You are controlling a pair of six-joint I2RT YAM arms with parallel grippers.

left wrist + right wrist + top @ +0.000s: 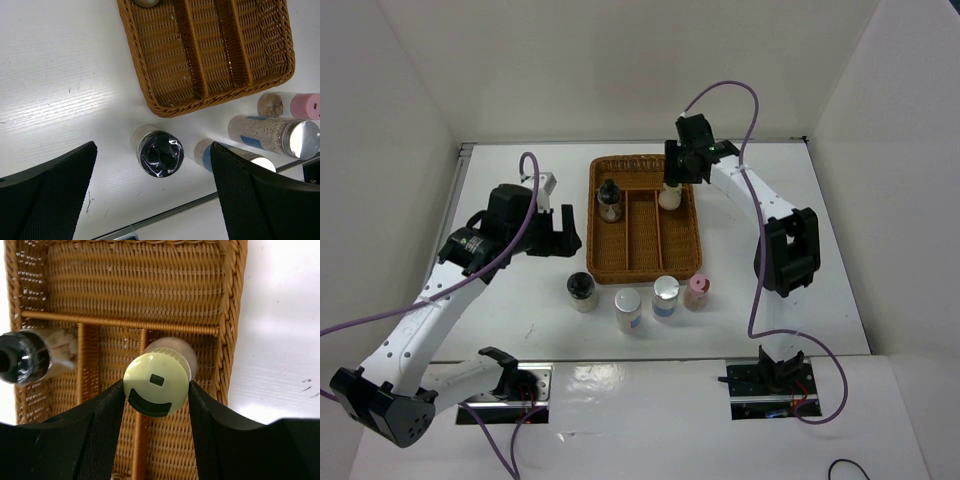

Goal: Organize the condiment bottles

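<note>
My right gripper [156, 391] is shut on the pale yellow-green-lidded bottle [156, 381], held upright over the right side of the wicker tray [232, 315]; from above, the gripper [670, 184] and the bottle [669, 199] show there too. A black-lidded bottle [609, 200] stands in the tray's left part. In front of the tray stand a black-lidded bottle [582, 291], a white-lidded one [628, 308], a silver-lidded one [665, 296] and a pink-lidded one [697, 291]. My left gripper [155, 200] hangs open above the near black-lidded bottle [160, 153], touching nothing.
The brown wicker tray [595, 225] has long dividers and sits mid-table. White walls close in the table on the left, back and right. My left gripper's right fingertip [260, 195] hides part of the white-lidded bottle [204, 151]. The table's front edge runs just below the bottles.
</note>
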